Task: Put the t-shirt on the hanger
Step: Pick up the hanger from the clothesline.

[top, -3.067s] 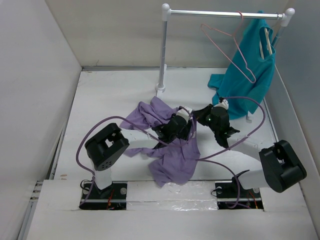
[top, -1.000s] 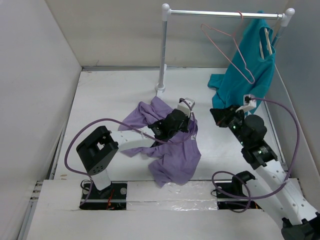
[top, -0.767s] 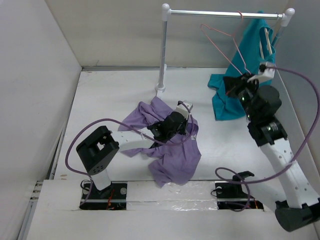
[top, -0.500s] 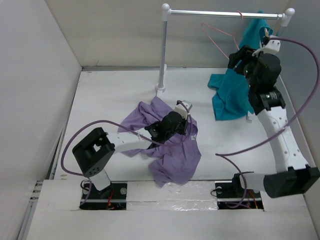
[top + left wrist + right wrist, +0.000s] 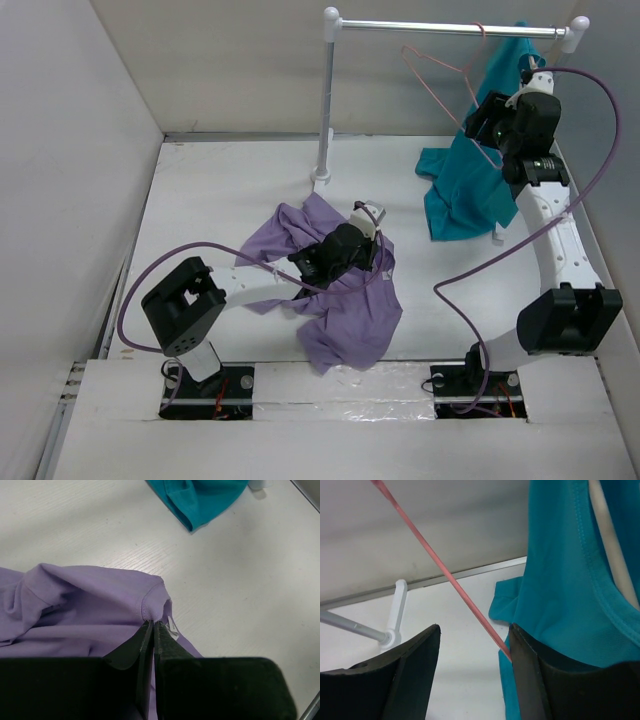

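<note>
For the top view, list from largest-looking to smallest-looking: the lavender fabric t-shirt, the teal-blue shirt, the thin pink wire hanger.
Largest, too alike to rank: lavender fabric t-shirt and teal-blue shirt, partly hidden.
Smallest: thin pink wire hanger.

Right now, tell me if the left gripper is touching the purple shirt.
Touching. The left wrist view shows the left gripper shut on a collar fold of the purple shirt, with no gap.

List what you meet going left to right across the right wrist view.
white rack post → thin pink wire hanger → teal-blue fabric shirt
</note>
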`<state>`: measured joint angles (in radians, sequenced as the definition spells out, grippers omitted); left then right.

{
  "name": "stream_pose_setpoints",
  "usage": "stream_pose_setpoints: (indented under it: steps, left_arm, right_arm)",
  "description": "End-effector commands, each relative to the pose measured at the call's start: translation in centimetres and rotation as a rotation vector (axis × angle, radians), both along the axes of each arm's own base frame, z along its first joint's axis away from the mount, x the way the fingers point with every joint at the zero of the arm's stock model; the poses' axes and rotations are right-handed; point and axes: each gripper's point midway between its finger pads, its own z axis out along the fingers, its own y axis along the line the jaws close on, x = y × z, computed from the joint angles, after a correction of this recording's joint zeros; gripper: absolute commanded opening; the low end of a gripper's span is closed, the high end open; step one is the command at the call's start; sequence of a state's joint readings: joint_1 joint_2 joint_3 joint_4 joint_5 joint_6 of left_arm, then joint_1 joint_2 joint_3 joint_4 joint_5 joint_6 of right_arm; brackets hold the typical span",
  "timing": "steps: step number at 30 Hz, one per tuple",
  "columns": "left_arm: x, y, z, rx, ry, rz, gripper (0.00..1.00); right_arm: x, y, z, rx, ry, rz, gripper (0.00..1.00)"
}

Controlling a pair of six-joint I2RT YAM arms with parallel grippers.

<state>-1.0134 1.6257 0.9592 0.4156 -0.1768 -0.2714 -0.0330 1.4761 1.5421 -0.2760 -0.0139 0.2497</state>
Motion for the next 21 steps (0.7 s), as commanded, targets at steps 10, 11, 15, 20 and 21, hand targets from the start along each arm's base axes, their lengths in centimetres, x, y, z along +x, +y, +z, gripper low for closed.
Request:
stream_pose_setpoints:
  steps: [10, 11, 15, 20, 21]
  left_arm:
    - [-0.4, -1.0, 1.9, -0.069, -0.019, -0.032, 0.0]
    - [-0.4, -1.0, 2.0, -0.07, -0.017, -0.035, 0.0]
    - [-0.7, -1.1, 2.4, -0.085, -0.018, -0.045, 0.0]
    - [-0.7, -1.1, 2.3, -0.082, -0.016, -0.049, 0.0]
    - [-0.7, -1.2, 2.3, -0.084, -0.016, -0.052, 0.0]
  right_arm:
    - [0.6, 1.6, 2.5, 0.028, -0.11, 0.087, 0.44]
    - [0.7, 1.6, 2.4, 0.032, -0.104, 0.09, 0.44]
    - [0.9, 1.8, 2.2, 0.038, -0.105, 0.1, 0.38]
    - [1.1, 2.0, 1.7, 0.035, -0.095, 0.094, 0.2]
    - [1.0, 2.3, 2.0, 0.031, -0.107, 0.093, 0.18]
